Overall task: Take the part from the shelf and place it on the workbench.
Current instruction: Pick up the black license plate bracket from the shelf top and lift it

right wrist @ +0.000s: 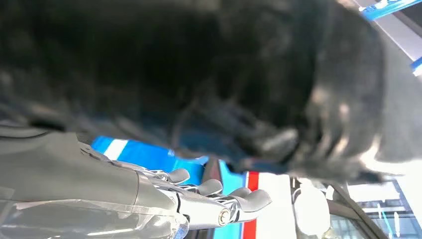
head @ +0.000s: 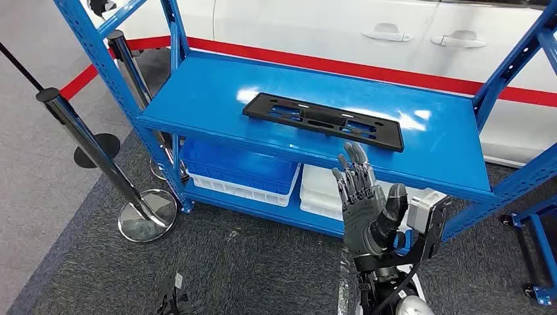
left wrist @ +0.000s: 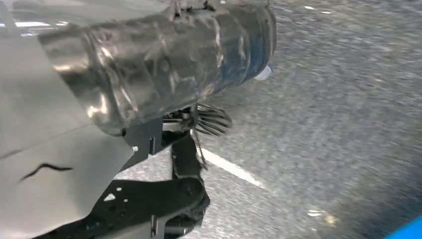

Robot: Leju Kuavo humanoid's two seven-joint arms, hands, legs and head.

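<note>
One part (head: 323, 121), a long flat black plate with slots cut through it, lies alone on the upper blue shelf (head: 197, 98), set slightly askew with its long side roughly facing the robot; that flat, unobstructed lie is presumably what makes it reachable from the front edge. The right hand (head: 368, 203) is raised in front of the shelf edge, just below and near the part's right end, fingers extended upward and spread, thumb out to the side, grasping nothing; the posture reads as a hand made ready to slide over the shelf lip and close on the plate's near edge. It is not touching the part or the shelf. In the right wrist view the fingers (right wrist: 209, 188) show straight and apart, though most of that picture is dark blur, so little more can be drawn from it. The left hand (head: 172, 298) hangs low near the floor (a dark shape at the bottom of the head view); whether it is released or clenched cannot be told. Below the part, on the lower shelf, sit a blue bin (head: 240, 164) and white bins (head: 322, 193); stanchion posts (head: 98, 154) stand to the left, and a white car (head: 328, 29) is behind. The pick is judged not yet begun.
</note>
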